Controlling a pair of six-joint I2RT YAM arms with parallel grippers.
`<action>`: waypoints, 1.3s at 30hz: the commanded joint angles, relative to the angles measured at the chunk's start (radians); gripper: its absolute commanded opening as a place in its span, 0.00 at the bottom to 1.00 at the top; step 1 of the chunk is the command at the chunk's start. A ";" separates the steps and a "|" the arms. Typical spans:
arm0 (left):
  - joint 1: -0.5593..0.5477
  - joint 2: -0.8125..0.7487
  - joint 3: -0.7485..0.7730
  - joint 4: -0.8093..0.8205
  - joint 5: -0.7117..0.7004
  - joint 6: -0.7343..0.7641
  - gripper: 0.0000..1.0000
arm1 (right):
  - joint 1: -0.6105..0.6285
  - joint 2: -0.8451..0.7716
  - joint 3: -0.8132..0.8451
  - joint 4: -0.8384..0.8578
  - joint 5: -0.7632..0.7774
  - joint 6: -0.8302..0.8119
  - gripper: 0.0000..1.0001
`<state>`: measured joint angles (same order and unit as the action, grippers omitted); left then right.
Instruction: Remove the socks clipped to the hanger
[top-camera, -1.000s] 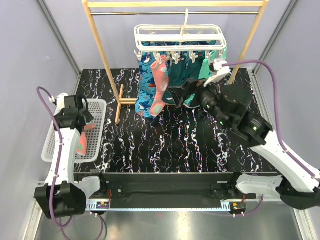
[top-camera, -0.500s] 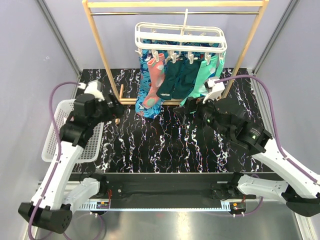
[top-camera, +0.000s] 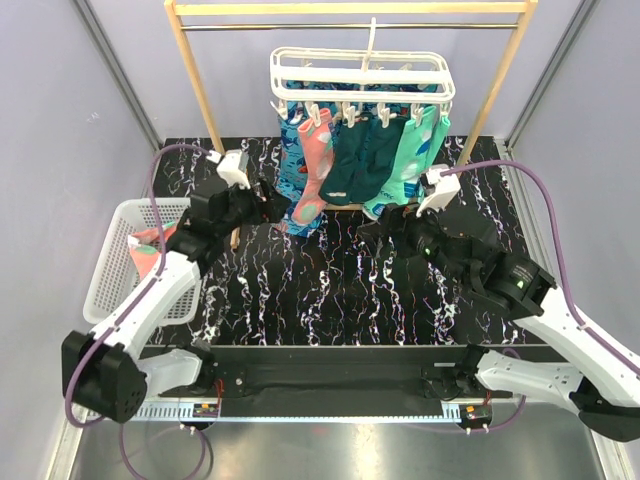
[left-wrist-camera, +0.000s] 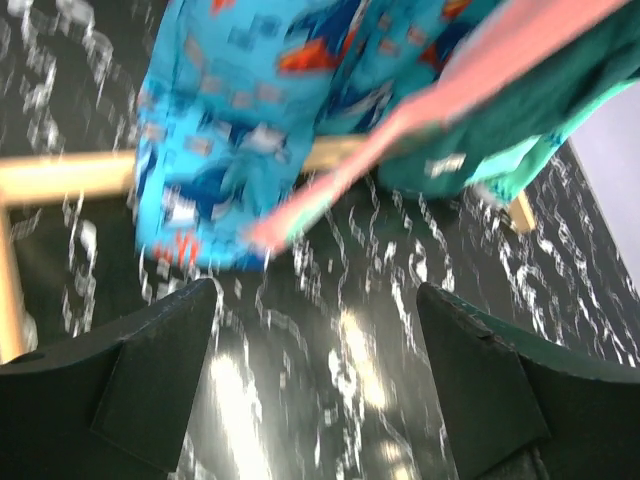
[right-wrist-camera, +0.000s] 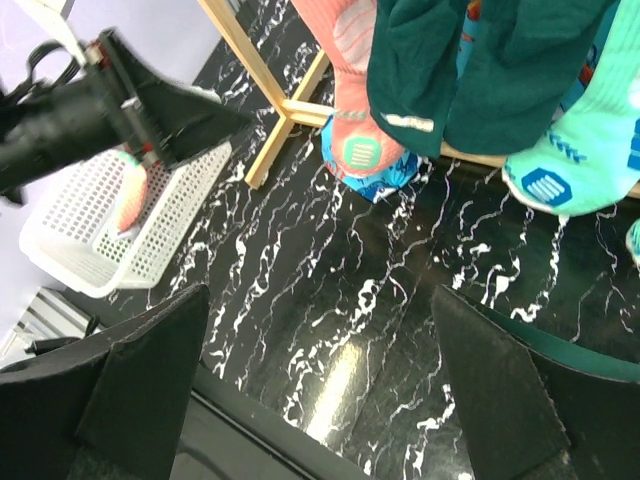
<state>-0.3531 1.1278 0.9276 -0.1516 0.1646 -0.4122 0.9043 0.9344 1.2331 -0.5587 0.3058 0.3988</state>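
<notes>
The white hanger (top-camera: 360, 75) hangs by its hook from the thin metal rod. Clipped under it are a bright blue sock (top-camera: 291, 165), a coral-pink sock (top-camera: 315, 170), dark teal socks (top-camera: 362, 160) and a mint-green sock (top-camera: 410, 160). My left gripper (top-camera: 273, 206) is open and empty, low and just left of the blue sock (left-wrist-camera: 225, 130) and the pink sock (left-wrist-camera: 430, 110). My right gripper (top-camera: 376, 229) is open and empty, in front of and below the teal socks (right-wrist-camera: 470, 70) and the mint sock (right-wrist-camera: 570, 165), touching none.
The wooden rail stand (top-camera: 205, 100) straddles the socks, and its foot bar (left-wrist-camera: 60, 175) lies beside my left gripper. A white mesh basket (top-camera: 112, 280) at the left table edge holds a pink sock (top-camera: 150, 250). The table is black marble (top-camera: 330, 290).
My left arm swung from over the basket to the right, up to the hanging socks, leaving a pink sock in the basket. My right gripper drew back and down from the teal socks.
</notes>
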 joint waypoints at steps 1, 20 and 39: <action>-0.027 0.064 -0.021 0.331 0.052 0.076 0.87 | 0.005 -0.019 0.031 -0.024 0.029 0.014 1.00; -0.158 0.354 0.056 0.544 -0.055 0.138 0.17 | 0.007 -0.046 0.147 -0.171 0.117 0.028 0.99; -0.483 0.024 -0.101 0.385 -0.439 0.182 0.00 | 0.005 0.512 0.771 -0.070 0.225 -0.113 0.75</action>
<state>-0.8070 1.1744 0.8440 0.2203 -0.1493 -0.2604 0.9043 1.3781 1.9083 -0.6888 0.4927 0.3424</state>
